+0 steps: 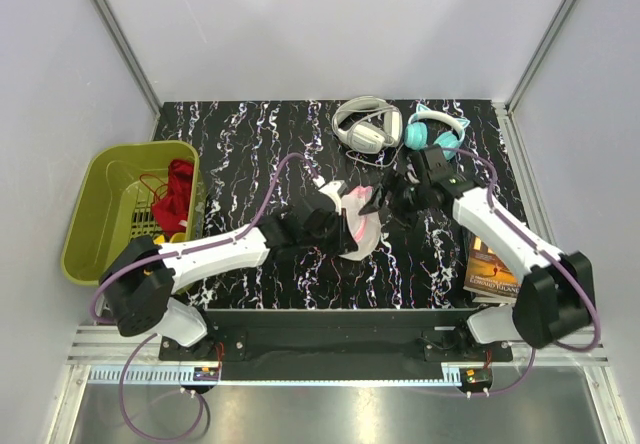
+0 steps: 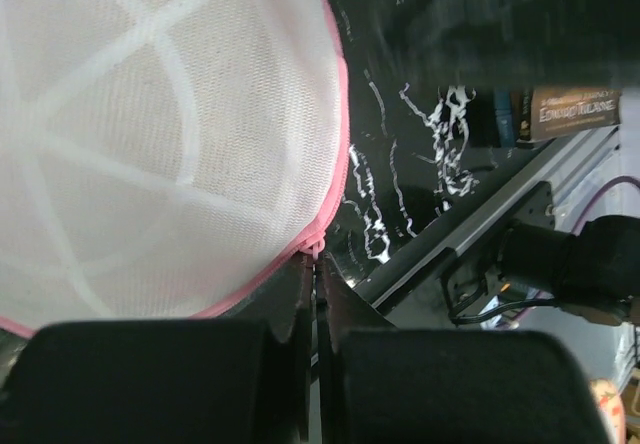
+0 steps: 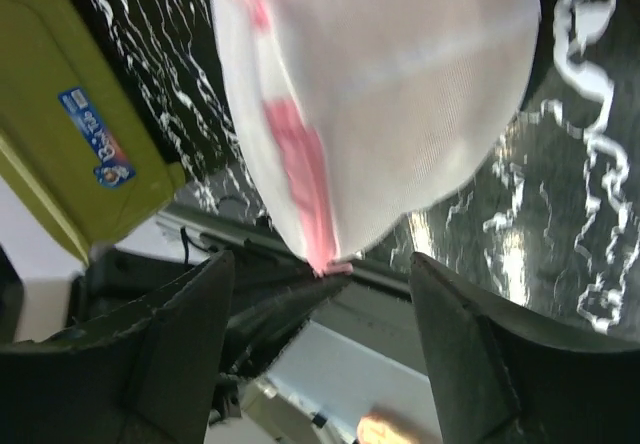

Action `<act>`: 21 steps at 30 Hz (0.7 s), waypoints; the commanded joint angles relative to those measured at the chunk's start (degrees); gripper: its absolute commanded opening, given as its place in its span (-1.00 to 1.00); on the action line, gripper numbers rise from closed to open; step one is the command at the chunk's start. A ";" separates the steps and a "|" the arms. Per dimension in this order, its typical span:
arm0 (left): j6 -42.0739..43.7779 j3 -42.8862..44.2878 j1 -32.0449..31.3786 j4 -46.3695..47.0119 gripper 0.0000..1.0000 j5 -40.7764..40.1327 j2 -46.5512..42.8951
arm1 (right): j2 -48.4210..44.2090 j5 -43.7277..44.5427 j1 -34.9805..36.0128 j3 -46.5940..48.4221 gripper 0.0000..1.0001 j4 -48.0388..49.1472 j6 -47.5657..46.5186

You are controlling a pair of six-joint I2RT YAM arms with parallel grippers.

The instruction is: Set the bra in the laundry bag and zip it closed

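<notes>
Tightly shut, left pincer [image 2: 315, 289] clamps the laundry bag's [image 1: 358, 226] pink trim.
Right pincer [image 3: 320, 269] gapes apart; book's [image 2: 572, 109] gold lettering readable.

**Clearance and obstructions on the tabletop**

Centre: blocked by the laundry bag [image 1: 364, 226], pinched at its pink rim by the left gripper [image 1: 338, 226] and closely flanked by the right gripper [image 1: 388, 200], spread wide. Far edge: closed off by white headphones [image 1: 367, 124] and teal headphones [image 1: 437, 131], side by side. Left: olive basket [image 1: 120, 209]. Near right: book [image 1: 492, 269]. Passable: bare table [image 1: 240, 144] at far left; also the near strip between the arms.
</notes>
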 commanded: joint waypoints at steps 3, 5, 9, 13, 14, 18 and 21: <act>-1.39 2.71 0.32 6.03 -1.00 3.46 0.65 | -7.45 -6.70 1.14 -8.42 0.46 7.97 9.13; -1.48 2.88 0.32 6.21 -1.00 3.99 0.74 | -6.49 -7.48 1.49 -8.69 0.35 10.17 9.31; -1.22 3.06 0.32 5.95 -1.00 4.52 0.91 | -3.15 -6.61 2.63 -7.02 0.19 12.29 8.61; -0.69 2.79 0.32 5.51 -1.00 4.52 0.21 | -1.47 -4.86 2.72 -6.40 -0.01 12.20 7.38; -0.60 2.62 0.32 5.42 -1.00 4.08 0.12 | -1.04 -4.59 2.64 -6.49 -0.13 12.29 7.20; 0.36 2.00 0.67 2.45 -1.00 2.59 -0.84 | -0.94 -3.28 2.55 -6.84 -0.72 12.03 6.06; 1.07 0.08 4.07 -3.00 -1.00 0.31 -2.51 | -1.12 -4.32 0.80 -5.79 -1.00 11.33 4.58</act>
